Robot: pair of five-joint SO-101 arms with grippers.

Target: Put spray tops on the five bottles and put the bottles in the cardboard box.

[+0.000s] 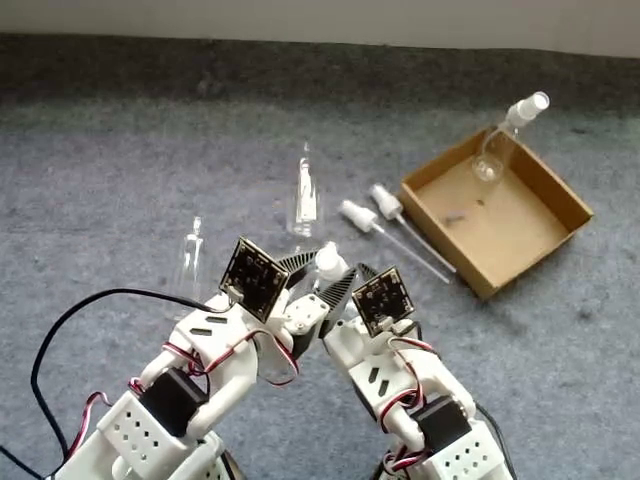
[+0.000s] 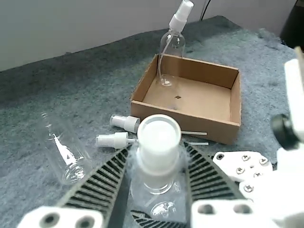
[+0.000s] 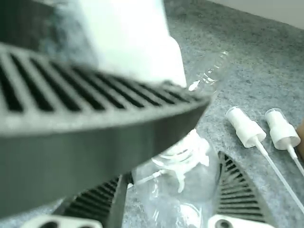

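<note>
A clear bottle with a white spray top on its neck stands between my two grippers in front of both arms. My left gripper is shut on the top. My right gripper grips the same bottle's body, with a left finger crossing close in front. In the high view the top shows between the two. A capped bottle leans in the cardboard box. Two loose spray tops lie beside the box.
Two bare bottles are on the grey carpet: one beyond the grippers, one beside the left arm. The loose tops' long tubes reach toward the box's near wall. A black cable loops by the left arm.
</note>
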